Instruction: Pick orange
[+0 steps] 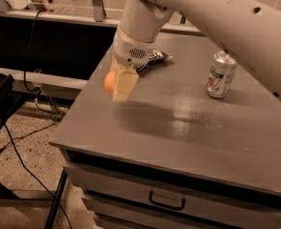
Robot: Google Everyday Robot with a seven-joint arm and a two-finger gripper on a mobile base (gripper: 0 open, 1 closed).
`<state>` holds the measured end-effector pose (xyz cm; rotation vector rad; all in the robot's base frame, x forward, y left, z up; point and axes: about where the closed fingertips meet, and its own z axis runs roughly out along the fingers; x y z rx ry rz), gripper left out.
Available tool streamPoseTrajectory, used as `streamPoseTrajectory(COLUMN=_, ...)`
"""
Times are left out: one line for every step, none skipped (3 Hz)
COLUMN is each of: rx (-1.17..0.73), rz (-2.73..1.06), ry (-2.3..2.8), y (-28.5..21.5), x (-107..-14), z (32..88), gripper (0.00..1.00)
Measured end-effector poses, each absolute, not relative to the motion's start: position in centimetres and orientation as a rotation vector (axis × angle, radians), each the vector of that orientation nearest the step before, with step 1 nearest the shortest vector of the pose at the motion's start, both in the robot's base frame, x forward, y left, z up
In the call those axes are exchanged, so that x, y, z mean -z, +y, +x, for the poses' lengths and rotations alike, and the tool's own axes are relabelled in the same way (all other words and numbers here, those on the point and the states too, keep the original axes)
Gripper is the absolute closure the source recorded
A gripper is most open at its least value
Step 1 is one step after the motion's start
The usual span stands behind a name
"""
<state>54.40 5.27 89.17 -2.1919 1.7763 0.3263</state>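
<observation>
The big white robot arm (216,18) reaches down over the grey metal cabinet with drawers (178,128). At its end is the gripper (117,90). It hangs over the cabinet's top, close to the cabinet's edge on the camera's left.

The gripper's pale, see-through fingers (123,82) are closed around the small, smooth, round orange (108,82). Part of the orange peeks out on one side of the front finger. The other finger is hidden behind the fruit.

A soft dark shadow lies on the cabinet's top, a little way apart from the gripper. So I think the orange is just off the top and not sitting on it. I cannot be fully sure, because the finger hides the bottom of the fruit.

A silver and green soda can (221,74) stands upright on the cabinet's top, well apart from the orange, toward the other side. A dark crinkly snack bag (154,58) lies on the top too, near the cabinet's back edge and just behind the gripper.

I think the grabbing step is done and the lifting step is in hand. The next move should be to go up, straight and slow, with the fingers kept tight. The orange is round and smooth, so it could roll or slip out. It is also close to the cabinet's edge, so a drop could send it down to the floor.
</observation>
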Motion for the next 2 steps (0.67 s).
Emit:
streamPoseTrajectory(rx=-0.296, rz=-2.188, ry=1.677, y=4.91, x=-93.08, z=52.87, gripper=1.00)
streamPoseTrajectory(rx=-0.290, rz=-2.188, ry=1.662, y=4.91, x=-93.57, z=52.69, gripper=1.00)
